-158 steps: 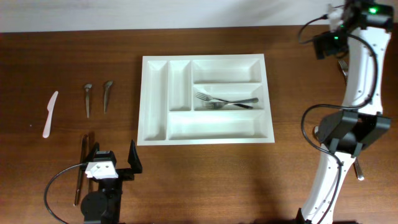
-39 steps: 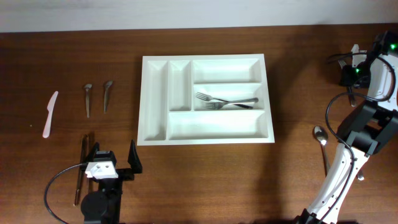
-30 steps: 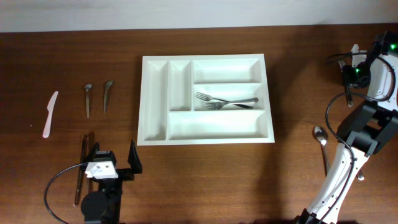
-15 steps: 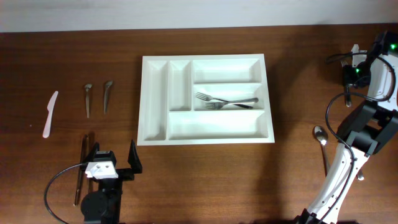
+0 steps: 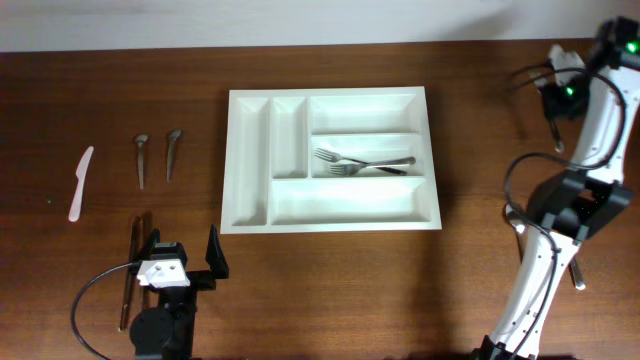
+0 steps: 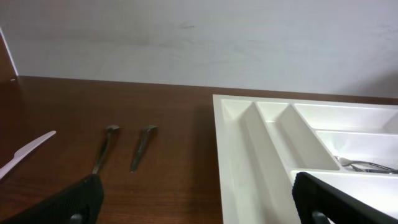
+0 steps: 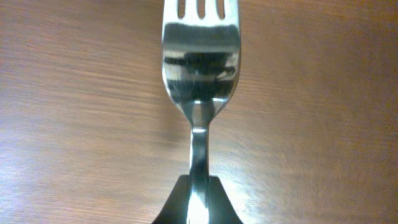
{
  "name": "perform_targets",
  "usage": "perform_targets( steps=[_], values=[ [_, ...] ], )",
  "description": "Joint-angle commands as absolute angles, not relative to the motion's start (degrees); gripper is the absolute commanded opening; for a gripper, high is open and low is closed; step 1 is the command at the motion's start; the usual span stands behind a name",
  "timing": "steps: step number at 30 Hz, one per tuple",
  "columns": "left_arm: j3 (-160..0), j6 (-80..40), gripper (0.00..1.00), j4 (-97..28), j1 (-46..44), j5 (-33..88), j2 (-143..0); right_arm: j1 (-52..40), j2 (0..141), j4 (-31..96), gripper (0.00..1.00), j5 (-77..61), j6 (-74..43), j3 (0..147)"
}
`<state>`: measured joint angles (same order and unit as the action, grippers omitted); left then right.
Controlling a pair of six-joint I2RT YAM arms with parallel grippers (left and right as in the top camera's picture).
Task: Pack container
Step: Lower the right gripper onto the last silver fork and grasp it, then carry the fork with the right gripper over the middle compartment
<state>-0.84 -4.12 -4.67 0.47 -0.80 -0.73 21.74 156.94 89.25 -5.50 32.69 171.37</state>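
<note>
At far right of surface [image 5: 480, 300], your right hand [image 7: 198, 200] pinches fork [image 7: 200, 68] at neck. Judged stiff steel, light, slick: clamp flat handle or it swivels. Container [image 5: 330, 227] mid-surface, 2 forks [image 5: 365, 162] in middle long slot. Left hand [image 5: 182, 258] spread, idle.

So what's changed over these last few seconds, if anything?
The right hand came down on the right, now holds a fork, and has shifted it slightly toward the back. The left hand, the container with its two forks and the cutlery on the left stayed put.
</note>
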Motion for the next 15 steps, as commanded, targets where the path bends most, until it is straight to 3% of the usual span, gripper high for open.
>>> perform_targets(
  steps=[1,7,15],
  values=[
    [-0.54,-3.62,0.99,-4.71,0.71,-0.36,-0.36,17.52,156.16,92.01,0.04,-10.85,39.64,178.71],
    [-0.54,-3.62,0.99,-4.71,0.71,-0.36,-0.36,10.48,151.02,97.34,0.04,-13.50,49.32,180.00],
    [-0.54,-3.62,0.99,-4.71,0.71,-0.36,-0.36,0.23,146.85,97.34,0.04,-12.88,48.62,180.00]
  ],
)
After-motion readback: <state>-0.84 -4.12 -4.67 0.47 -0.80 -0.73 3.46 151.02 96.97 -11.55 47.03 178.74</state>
